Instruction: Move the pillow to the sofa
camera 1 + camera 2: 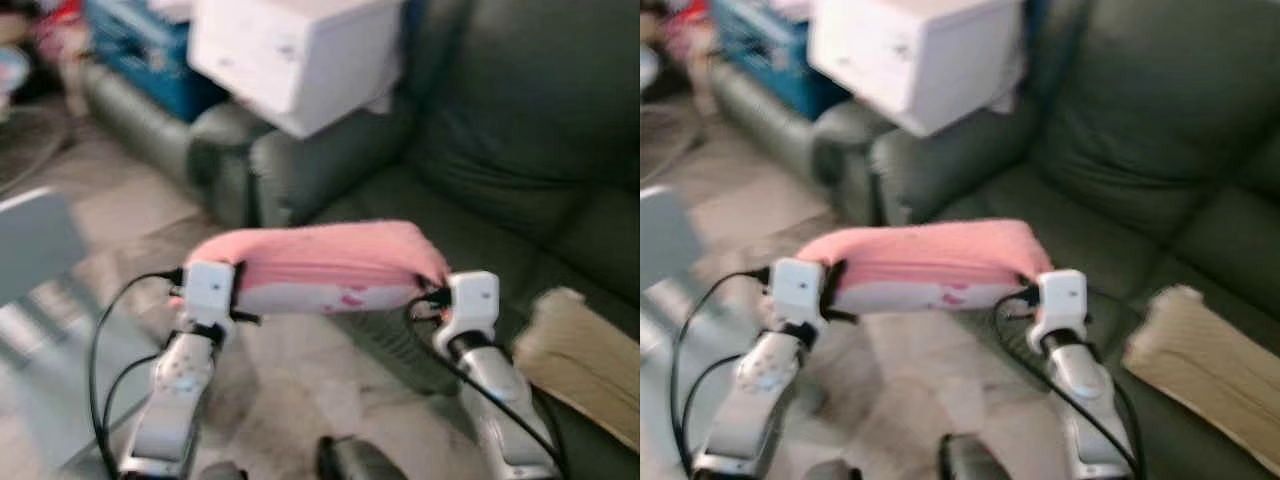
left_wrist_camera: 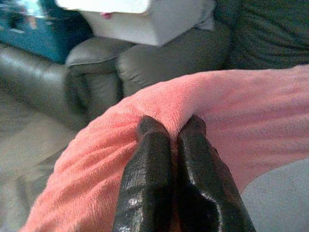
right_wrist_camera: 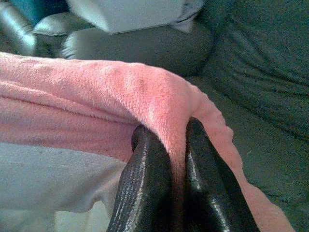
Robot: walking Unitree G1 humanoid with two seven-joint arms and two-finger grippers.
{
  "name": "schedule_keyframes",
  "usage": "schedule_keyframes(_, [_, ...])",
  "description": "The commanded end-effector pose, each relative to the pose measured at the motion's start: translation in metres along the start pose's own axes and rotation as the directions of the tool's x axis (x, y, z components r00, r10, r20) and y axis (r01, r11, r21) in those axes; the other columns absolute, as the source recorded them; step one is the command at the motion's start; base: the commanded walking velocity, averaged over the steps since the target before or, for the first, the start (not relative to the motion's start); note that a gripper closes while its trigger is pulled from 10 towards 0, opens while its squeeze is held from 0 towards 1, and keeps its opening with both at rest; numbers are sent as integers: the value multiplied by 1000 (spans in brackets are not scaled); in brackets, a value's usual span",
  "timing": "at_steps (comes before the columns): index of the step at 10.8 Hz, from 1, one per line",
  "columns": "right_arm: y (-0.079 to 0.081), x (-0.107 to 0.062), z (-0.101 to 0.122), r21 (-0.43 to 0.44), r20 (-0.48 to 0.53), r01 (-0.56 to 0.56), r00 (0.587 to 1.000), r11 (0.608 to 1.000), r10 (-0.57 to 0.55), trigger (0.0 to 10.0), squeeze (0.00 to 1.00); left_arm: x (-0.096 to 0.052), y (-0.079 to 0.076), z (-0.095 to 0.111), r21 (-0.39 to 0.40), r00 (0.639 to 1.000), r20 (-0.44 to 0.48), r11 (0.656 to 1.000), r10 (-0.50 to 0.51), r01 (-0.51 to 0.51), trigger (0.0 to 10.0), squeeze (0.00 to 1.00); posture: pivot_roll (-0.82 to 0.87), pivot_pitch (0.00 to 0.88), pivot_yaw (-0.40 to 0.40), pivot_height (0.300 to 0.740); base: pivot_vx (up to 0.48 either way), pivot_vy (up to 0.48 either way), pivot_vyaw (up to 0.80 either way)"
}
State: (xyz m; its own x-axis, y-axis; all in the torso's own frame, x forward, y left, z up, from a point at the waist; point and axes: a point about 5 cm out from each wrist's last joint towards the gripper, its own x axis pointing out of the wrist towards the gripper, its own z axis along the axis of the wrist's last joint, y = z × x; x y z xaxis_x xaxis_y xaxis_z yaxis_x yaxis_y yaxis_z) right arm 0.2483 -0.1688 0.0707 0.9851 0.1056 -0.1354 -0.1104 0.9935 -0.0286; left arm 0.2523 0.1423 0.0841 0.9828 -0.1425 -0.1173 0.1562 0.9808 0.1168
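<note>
Simply pink fleecy pillow (image 1: 320,262), white-patched.

The pillow (image 1: 320,262) is pink and fuzzy on top, with a white underside that has small pink marks. It hangs flat in the air, stretched between the two sets of black fingers (image 2: 166,169), which pinch its two ends. The dark green sofa (image 1: 500,150) lies just past the fingers.

Grey sofa (image 1: 520,150), tan cushion (image 1: 580,360) on seat
</note>
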Motion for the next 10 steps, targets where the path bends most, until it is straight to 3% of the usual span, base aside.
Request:
schedule_keyframes(1, [-14,-3,3,0,10,80,997,997,-80,10000,0,-2,16,0,19,998,-7,998,64,-64,10000,0,11,93,-57,740,0,0,-800])
schedule_keyframes(10, [-12,-3,3,4,8,77,997,997,-77,10000,0,-1,17,3,19,999,9,999,47,-47,10000,0,14,104,-58,740,0,0,-800])
